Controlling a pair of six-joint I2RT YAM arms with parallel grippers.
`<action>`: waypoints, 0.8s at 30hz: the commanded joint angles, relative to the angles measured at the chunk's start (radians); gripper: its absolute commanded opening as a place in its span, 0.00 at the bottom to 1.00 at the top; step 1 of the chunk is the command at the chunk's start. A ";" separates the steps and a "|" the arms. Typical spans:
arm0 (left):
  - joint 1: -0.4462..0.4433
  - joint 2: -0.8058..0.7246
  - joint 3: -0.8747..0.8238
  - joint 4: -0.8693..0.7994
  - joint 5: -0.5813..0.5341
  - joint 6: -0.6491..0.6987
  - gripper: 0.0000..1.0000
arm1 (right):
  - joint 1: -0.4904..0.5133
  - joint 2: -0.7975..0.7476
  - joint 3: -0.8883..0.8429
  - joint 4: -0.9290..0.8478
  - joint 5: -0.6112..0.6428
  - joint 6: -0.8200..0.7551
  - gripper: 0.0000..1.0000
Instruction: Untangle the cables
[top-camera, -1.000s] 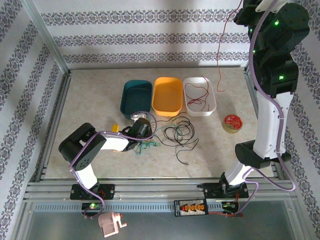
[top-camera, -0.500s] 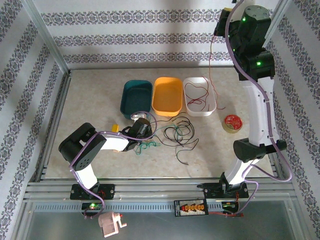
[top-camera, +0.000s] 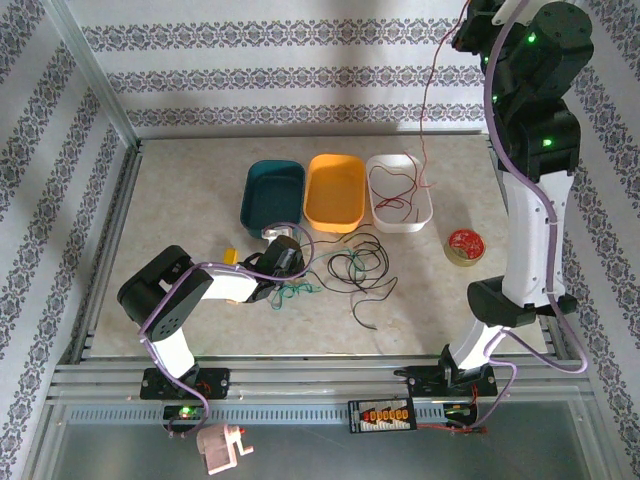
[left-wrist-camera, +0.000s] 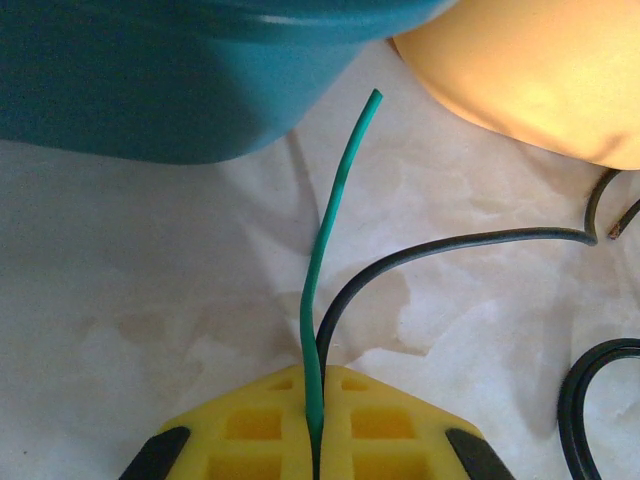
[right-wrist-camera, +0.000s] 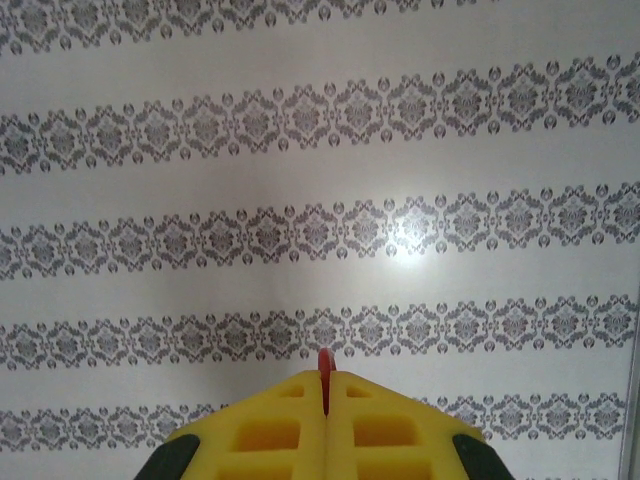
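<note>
Pinching red cable (right-wrist-camera: 326, 362) in right end effector (right-wrist-camera: 327, 392), green cable (left-wrist-camera: 312, 320) in left end effector (left-wrist-camera: 315, 425), risking slippage if snagging below.

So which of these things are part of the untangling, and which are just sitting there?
In the job:
red cable, pinched by the right gripper, hanging into the white tray
green cable, pinched by the left gripper
black cable, looped on the table

Lying about:
teal tray, orange tray, both empty
red roll
</note>
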 joint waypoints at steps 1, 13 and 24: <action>0.010 0.040 0.001 -0.017 0.036 -0.005 0.00 | 0.003 0.010 -0.042 0.011 -0.022 0.022 0.00; 0.010 0.026 -0.012 -0.013 0.031 -0.005 0.00 | 0.051 -0.113 -0.496 -0.002 0.155 0.063 0.00; 0.009 0.022 -0.013 -0.019 0.032 -0.003 0.00 | 0.017 -0.219 -0.891 0.064 0.460 0.268 0.00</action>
